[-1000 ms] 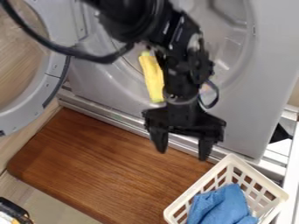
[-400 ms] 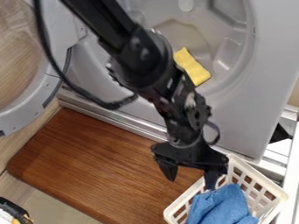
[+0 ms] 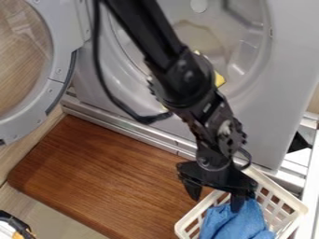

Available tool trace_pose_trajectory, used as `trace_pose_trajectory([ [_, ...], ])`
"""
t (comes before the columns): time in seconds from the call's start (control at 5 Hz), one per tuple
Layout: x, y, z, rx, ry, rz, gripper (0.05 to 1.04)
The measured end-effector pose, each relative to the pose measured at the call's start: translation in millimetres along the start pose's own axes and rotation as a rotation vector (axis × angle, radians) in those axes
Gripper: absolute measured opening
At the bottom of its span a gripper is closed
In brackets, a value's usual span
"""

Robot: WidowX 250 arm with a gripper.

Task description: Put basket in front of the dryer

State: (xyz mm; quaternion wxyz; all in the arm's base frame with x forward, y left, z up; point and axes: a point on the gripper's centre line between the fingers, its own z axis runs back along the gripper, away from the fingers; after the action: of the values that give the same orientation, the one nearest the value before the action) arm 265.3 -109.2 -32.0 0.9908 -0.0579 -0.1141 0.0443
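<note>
My gripper point(image 3: 215, 203) hangs over the upper left side of the white basket point(image 3: 291, 203), open, with one finger outside the left rim and the other over the inside. The basket stands upright at the lower right, partly over the brown board, with a blue cloth point(image 3: 240, 223) in it. Whether the fingers touch the rim or cloth I cannot tell. Behind the arm stands the grey dryer point(image 3: 274, 102), its round door point(image 3: 55, 91) swung wide to the left.
The brown wooden board point(image 3: 106, 177) lies in front of the dryer. A yellow item point(image 3: 219, 80) sits in the dryer's opening, mostly behind the arm. A black and white object point(image 3: 12, 224) is at the lower left edge. A white rail point(image 3: 310, 186) runs along the right.
The gripper has come down and to the right, from above the board's back edge to the basket's left side. The basket and cloth have kept their places.
</note>
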Motion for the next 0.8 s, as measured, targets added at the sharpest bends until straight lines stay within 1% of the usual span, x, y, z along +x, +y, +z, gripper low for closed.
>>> trace_pose_trajectory([
  [0.2, -0.1, -5.9, -8.0, 0.022, 0.005, -0.023, 0.652],
  [0.4, 0.9, -7.4, -8.7, 0.038, -0.006, -0.036, 0.359],
  [0.6, 0.2, -7.5, -8.3, 0.044, -0.005, -0.057, 0.239],
  [0.8, -0.9, -7.9, -7.9, 0.042, 0.003, -0.051, 0.222],
])
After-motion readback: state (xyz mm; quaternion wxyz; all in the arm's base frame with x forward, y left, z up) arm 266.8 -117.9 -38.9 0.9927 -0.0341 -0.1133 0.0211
